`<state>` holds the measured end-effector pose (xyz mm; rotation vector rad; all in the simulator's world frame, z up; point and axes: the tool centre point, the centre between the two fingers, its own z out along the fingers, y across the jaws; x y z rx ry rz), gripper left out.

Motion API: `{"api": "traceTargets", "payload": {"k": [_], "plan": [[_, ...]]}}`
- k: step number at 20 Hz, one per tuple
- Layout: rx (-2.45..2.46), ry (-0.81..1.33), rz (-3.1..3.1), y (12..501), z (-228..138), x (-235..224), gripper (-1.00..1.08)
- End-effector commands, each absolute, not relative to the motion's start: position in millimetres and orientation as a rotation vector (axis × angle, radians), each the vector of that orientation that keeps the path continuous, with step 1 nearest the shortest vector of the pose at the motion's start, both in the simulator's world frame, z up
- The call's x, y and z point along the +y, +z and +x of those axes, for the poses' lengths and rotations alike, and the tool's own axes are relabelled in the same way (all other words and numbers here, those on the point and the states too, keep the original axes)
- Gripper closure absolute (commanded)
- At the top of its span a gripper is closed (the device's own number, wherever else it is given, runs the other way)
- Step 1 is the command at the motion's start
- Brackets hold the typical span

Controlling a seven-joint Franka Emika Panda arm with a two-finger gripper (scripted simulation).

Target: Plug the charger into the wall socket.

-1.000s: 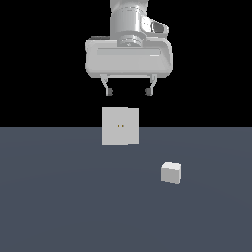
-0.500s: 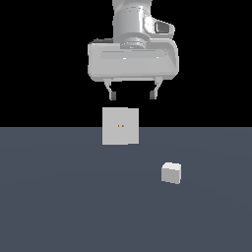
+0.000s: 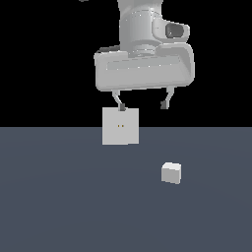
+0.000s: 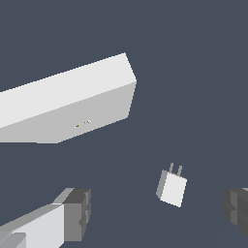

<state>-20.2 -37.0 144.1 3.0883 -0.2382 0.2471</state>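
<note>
The charger [image 3: 171,173] is a small white-grey cube lying on the dark floor, toward the exterior view's right. In the wrist view the charger [image 4: 172,187] shows two thin prongs at one end. The wall socket [image 3: 120,126] is an upright pale square plate with two tiny orange-brown holes; it also shows in the wrist view [image 4: 72,101]. My gripper [image 3: 142,105] hangs open and empty in the air, above the floor, between socket and charger. Its fingers [image 4: 72,213] flank the charger in the wrist view without touching it.
A flat dark grey-blue floor [image 3: 59,206] spreads under everything, with black background behind. Nothing else stands on the floor.
The arm has come lower and toward the camera, shifting toward the exterior view's right. The fingers have stayed open. The charger and the socket have not moved.
</note>
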Motion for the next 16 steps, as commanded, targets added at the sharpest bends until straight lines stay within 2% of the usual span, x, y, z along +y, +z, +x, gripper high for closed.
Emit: {"api": "traceTargets", "payload": {"k": [1, 16], "plan": [[-0.294, 0.289, 3.074, 135.7, -25.3, -42.8, -0.92], [-0.602, 0.52, 2.955, 85.2, -50.8, -75.4, -0.92]]}}
